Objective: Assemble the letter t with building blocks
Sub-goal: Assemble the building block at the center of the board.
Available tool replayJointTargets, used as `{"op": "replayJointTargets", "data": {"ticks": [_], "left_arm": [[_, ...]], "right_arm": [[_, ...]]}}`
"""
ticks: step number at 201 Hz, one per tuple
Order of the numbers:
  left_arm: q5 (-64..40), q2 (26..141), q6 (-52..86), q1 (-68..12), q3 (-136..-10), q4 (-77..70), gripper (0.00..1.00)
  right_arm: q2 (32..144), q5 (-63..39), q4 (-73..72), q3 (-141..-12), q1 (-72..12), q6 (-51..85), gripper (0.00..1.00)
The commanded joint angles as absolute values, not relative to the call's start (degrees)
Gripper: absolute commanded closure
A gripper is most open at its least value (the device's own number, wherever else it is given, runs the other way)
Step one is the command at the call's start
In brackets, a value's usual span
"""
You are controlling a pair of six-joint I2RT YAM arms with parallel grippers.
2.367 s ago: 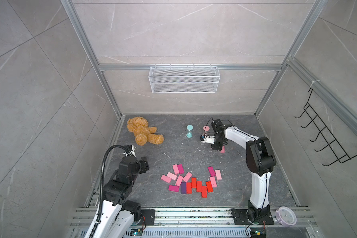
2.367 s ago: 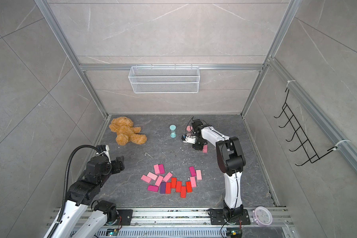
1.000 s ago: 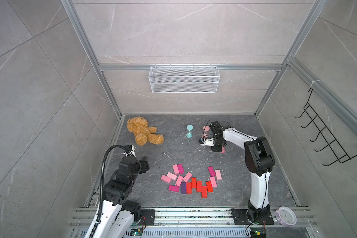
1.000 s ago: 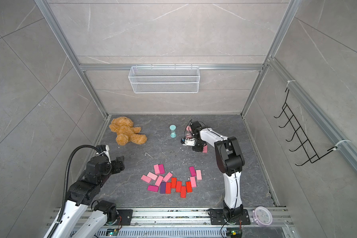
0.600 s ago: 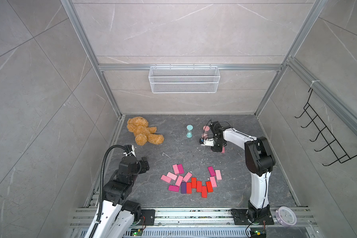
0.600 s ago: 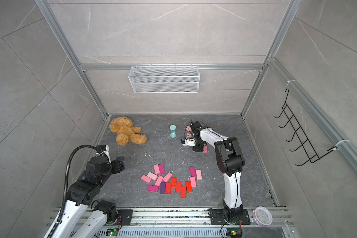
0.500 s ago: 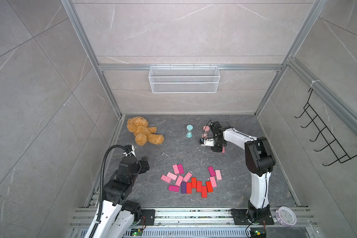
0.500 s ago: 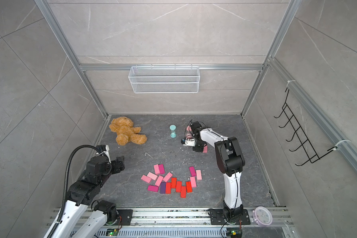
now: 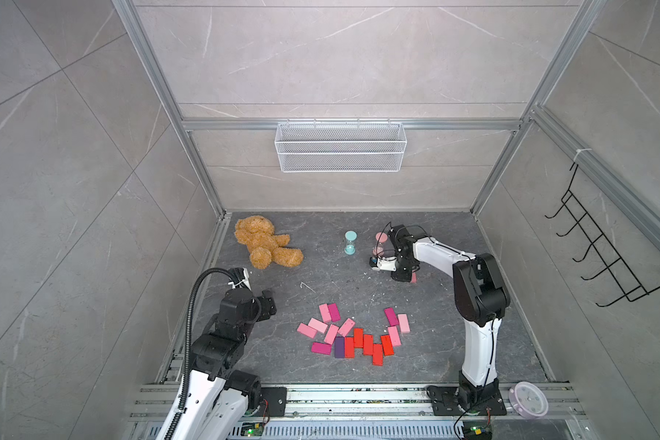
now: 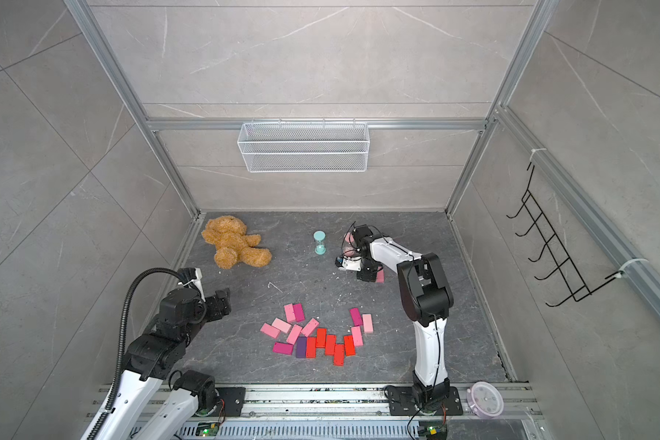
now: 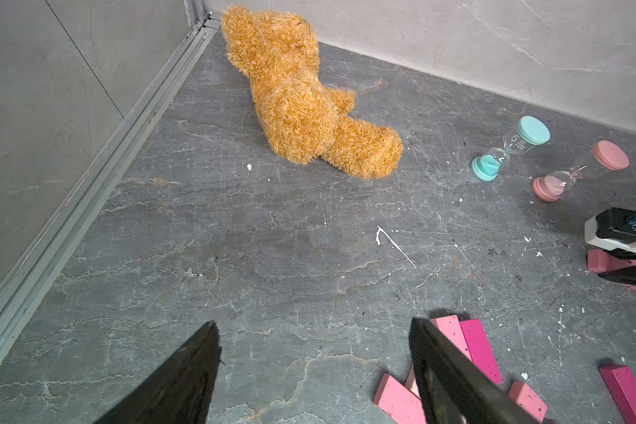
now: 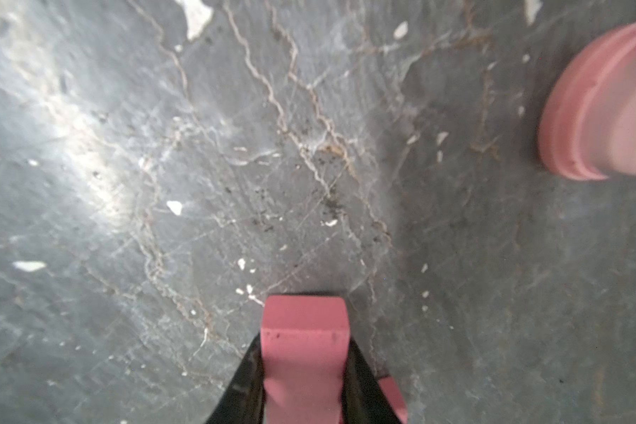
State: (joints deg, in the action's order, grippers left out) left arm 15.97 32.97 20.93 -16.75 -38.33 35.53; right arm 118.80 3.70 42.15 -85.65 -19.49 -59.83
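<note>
Several building blocks (image 9: pixel 353 337) in pink, magenta, red and one purple lie in a loose curve at the floor's front middle, seen in both top views (image 10: pixel 317 339). My right gripper (image 9: pixel 401 273) is at the back right beside the pink hourglass (image 9: pixel 380 244). It is shut on a light pink block (image 12: pixel 303 348) held low over the floor. Another pink block (image 12: pixel 393 398) lies just behind its fingers. My left gripper (image 11: pixel 313 325) stands open and empty over bare floor left of the cluster (image 9: pixel 267 303). Pink and magenta blocks (image 11: pixel 474 345) lie by one of its fingers.
A brown teddy bear (image 9: pixel 263 244) lies at the back left. A teal hourglass (image 9: pixel 350 242) stands left of the pink one. A wire basket (image 9: pixel 340 146) hangs on the back wall and a hook rack (image 9: pixel 595 251) on the right wall. A round white timer (image 9: pixel 528 398) sits on the front rail.
The right gripper has shifted only very slightly beside the pink hourglass, the pink block still in its jaws. The left arm has hardly moved.
</note>
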Motion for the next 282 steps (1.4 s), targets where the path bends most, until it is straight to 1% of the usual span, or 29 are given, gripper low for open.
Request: {"op": "replayJointTargets", "data": {"ticks": [1, 40, 47, 57, 119, 121, 124, 125, 129, 141, 197, 259, 282], "left_arm": [[15.64, 32.96, 19.60, -16.88, -38.44, 33.77, 0.16], [15.55, 33.23, 19.59, -16.88, -38.50, 33.66, 0.16], [15.54, 33.22, 19.55, -16.89, -38.56, 33.68, 0.16], [15.56, 33.22, 19.58, -16.91, -38.54, 33.66, 0.16], [15.59, 33.22, 19.57, -16.89, -38.50, 33.67, 0.16], [15.63, 33.24, 19.59, -16.88, -38.50, 33.66, 0.16], [15.64, 33.25, 19.60, -16.88, -38.54, 33.66, 0.16], [15.64, 33.28, 19.60, -16.88, -38.52, 33.66, 0.16], [15.68, 33.30, 19.62, -16.88, -38.51, 33.70, 0.16], [15.55, 33.31, 19.56, -16.88, -38.56, 33.67, 0.16], [15.63, 33.49, 19.69, -16.88, -38.50, 33.66, 0.16], [15.56, 33.97, 20.04, -16.88, -38.41, 33.41, 0.16], [15.56, 33.88, 20.12, -16.90, -38.41, 33.49, 0.16]], "right_arm": [[119.78, 4.26, 45.09, -84.04, -19.60, -60.40, 0.69], [119.71, 3.96, 45.26, -84.23, -19.64, -60.20, 0.68], [119.68, 3.96, 45.31, -84.23, -19.60, -60.19, 0.63], [119.62, 3.91, 45.28, -84.22, -19.60, -60.20, 0.62], [119.62, 3.53, 45.44, -84.81, -19.61, -59.64, 0.61], [119.58, 3.52, 45.48, -84.84, -19.65, -59.56, 0.59], [119.54, 3.52, 45.44, -84.93, -19.58, -59.54, 0.52], [119.54, 3.52, 45.44, -84.93, -19.58, -59.54, 0.52], [119.53, 3.45, 45.44, -84.98, -19.60, -59.43, 0.45], [119.40, 3.43, 45.29, -85.20, -19.63, -59.14, 0.42], [117.07, 1.27, 45.11, -86.97, -19.60, -57.41, 0.41], [109.32, -0.83, 44.66, -88.81, -19.61, -53.55, 0.40], [106.87, -1.23, 47.10, -90.13, -19.60, -50.32, 0.40]]}}
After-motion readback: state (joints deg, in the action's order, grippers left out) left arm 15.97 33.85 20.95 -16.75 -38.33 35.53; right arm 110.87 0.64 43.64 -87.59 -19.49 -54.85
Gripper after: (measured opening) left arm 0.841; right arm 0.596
